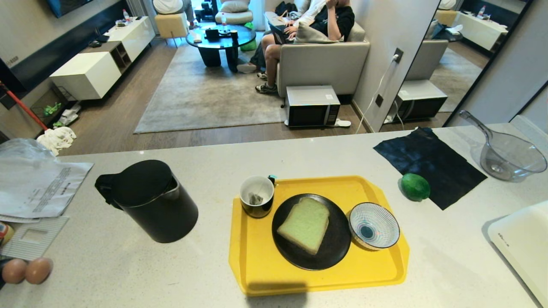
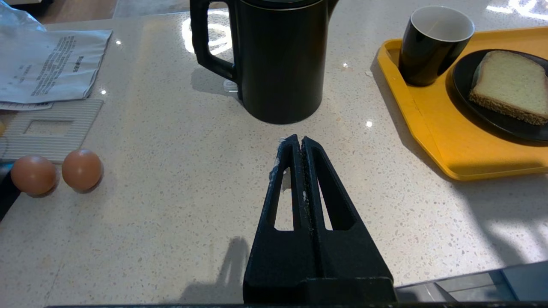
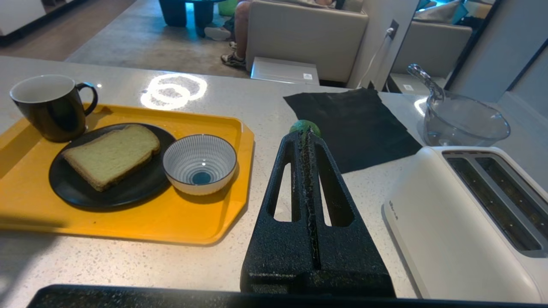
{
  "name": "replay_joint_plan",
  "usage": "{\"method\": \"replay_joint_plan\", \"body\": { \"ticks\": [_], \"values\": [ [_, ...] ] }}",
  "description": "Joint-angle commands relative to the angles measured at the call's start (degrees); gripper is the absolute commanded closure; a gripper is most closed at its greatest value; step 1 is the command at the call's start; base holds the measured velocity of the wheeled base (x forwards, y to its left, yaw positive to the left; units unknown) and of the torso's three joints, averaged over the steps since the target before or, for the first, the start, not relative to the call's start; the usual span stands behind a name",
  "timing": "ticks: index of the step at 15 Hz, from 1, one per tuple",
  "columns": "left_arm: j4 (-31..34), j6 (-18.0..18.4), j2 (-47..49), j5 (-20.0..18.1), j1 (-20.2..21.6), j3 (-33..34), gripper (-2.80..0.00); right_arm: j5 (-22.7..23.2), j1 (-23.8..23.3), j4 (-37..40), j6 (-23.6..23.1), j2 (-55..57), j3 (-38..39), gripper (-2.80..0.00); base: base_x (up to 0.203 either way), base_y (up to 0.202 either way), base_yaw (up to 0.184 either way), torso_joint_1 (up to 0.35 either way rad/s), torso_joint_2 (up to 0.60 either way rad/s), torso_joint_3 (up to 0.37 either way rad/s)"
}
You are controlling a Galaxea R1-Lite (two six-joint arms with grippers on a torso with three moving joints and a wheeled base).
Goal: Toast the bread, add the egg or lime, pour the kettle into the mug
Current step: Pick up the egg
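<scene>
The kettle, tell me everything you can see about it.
The kettle is a tall matte black cylinder with a round black lid, shut, a loop handle and a small spout at the rim on the opposite side. A metal band shows under the lid. It stands upright on the speckled counter, left of the yellow tray and apart from it. Nothing grips it; the left gripper, shut, points toward its base without touching.

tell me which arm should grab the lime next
Right. The round glossy green lime lies right of the yellow plastic tray, and in the right wrist view the shut right gripper points straight at it. The left gripper faces the black kettle.
</scene>
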Motion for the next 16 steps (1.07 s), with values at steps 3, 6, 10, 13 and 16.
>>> {"method": "replay_joint_plan", "body": {
  "ticks": [3,6,10,13,16],
  "values": [
    [-0.04,-0.05,-0.04,0.00,-0.02,0.97,0.00,-0.07,0.00,4.80,-0.10,-0.48,0.01,0.00,0.000,0.000,0.000,0.000,0.00,0.000],
    [-0.04,-0.02,-0.04,0.00,0.07,0.97,0.00,-2.31,0.00,13.84,-0.17,-0.48,0.09,0.00,0.000,0.000,0.000,0.000,0.00,0.000],
    [-0.04,-0.05,-0.04,0.00,-0.01,0.97,0.00,-2.14,0.00,16.79,-0.54,-0.48,0.09,0.00,0.000,0.000,0.000,0.000,0.00,0.000],
    [-0.04,0.01,-0.04,0.00,0.04,0.97,0.00,-2.28,0.00,16.79,0.36,-0.48,0.09,0.00,0.000,0.000,0.000,0.000,0.00,0.000],
    [-0.04,-0.02,-0.04,0.00,0.05,0.97,0.00,-2.67,0.00,16.70,3.84,-0.48,0.07,0.00,0.000,0.000,0.000,0.000,0.00,0.000]
  ]
}}
